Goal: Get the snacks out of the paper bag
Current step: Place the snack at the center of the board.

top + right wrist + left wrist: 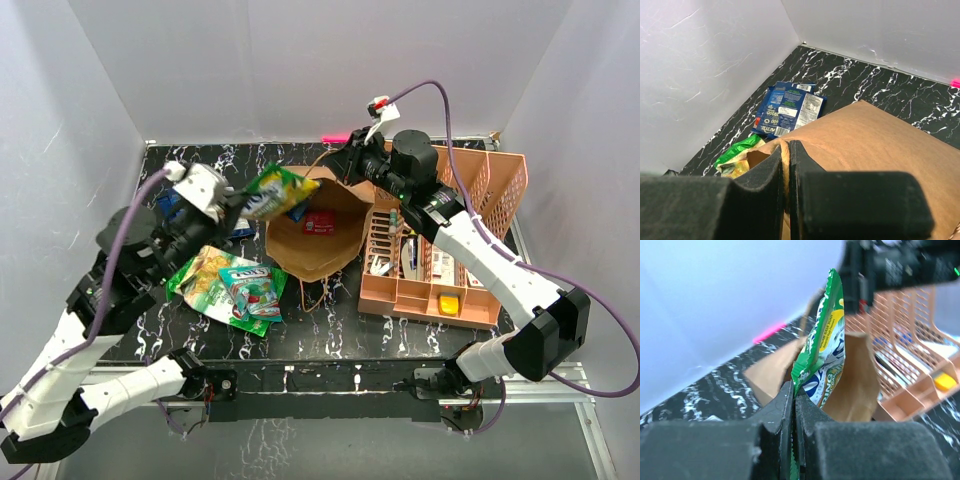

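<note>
Left wrist view is showing the left gripper (794, 390) pinching fully shut on the lower edge of a green snack packet (826, 340), which is sticking up from the jaws in front of the paper bag (855, 385). From above, this packet (278, 190) is hanging in the air at the left side of the bag's mouth. The right gripper (786, 150) is clamping closed on the bag's handle, with the brown paper (870, 150) caught between its fingers. The bag (290, 250) is lying open in the middle of the black marbled surface (330, 330), and a red packet (318, 222) is sitting inside it. Blue packets are lying flat to the left of the bag. Left of the bag, a large green and yellow packet (205, 275) and a smaller teal packet (255, 290) are overlapping. A peach lattice basket (480, 180) is standing just right of the bag.
</note>
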Controlling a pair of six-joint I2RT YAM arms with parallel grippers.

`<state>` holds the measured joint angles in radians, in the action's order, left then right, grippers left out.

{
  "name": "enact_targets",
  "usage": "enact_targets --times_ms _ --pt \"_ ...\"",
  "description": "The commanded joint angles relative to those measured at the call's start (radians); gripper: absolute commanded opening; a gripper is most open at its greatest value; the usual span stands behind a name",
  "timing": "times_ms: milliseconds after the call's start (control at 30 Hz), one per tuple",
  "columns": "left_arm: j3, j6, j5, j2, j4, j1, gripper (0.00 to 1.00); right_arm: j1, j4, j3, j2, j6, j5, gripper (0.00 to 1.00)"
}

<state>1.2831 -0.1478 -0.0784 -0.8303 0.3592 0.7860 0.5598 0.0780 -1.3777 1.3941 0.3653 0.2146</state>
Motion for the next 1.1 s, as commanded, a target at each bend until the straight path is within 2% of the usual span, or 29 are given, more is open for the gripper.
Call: enact_targets --times_ms 0,200,300,367,433,600,800,933,1067 --pt "0.162 0.001 -0.31 -0.067 0.036 0.002 0.0 -0.007 -0.045 0.022 -0.024 -0.013 -0.055 0.08" --pt "0.291 -0.076 -0.707 -0.238 0.034 0.001 0.0 -0.009 -0.059 0.065 -0.042 -0.007 -0.074 0.08" --pt "0.261 -0.147 -0.899 -0.29 -0.048 -0.002 0.0 -0.008 -0.056 0.075 -0.046 -0.017 -0.083 0.08" --pt "0.218 -0.174 -0.947 -0.299 -0.097 -0.014 0.0 -0.008 -0.047 0.072 -0.047 -0.023 -0.088 0.08" --pt "0.195 -0.123 -0.948 -0.312 -0.067 -0.048 0.0 -0.008 -0.045 0.071 -0.049 -0.023 -0.087 0.08" --pt "0.126 0.148 -0.89 -0.331 0.194 -0.135 0.0 -0.01 -0.056 0.076 -0.056 -0.017 -0.07 0.08" --pt "-0.044 0.368 -0.825 -0.27 0.396 -0.142 0.0 -0.01 -0.07 0.079 -0.054 -0.016 -0.074 0.08" --pt "-0.064 0.506 -0.823 -0.297 0.593 -0.142 0.0 -0.011 -0.072 0.075 -0.054 -0.017 -0.072 0.08" --pt "-0.091 0.58 -0.79 -0.313 0.665 -0.142 0.0 -0.014 -0.081 0.087 -0.058 -0.014 -0.074 0.08"
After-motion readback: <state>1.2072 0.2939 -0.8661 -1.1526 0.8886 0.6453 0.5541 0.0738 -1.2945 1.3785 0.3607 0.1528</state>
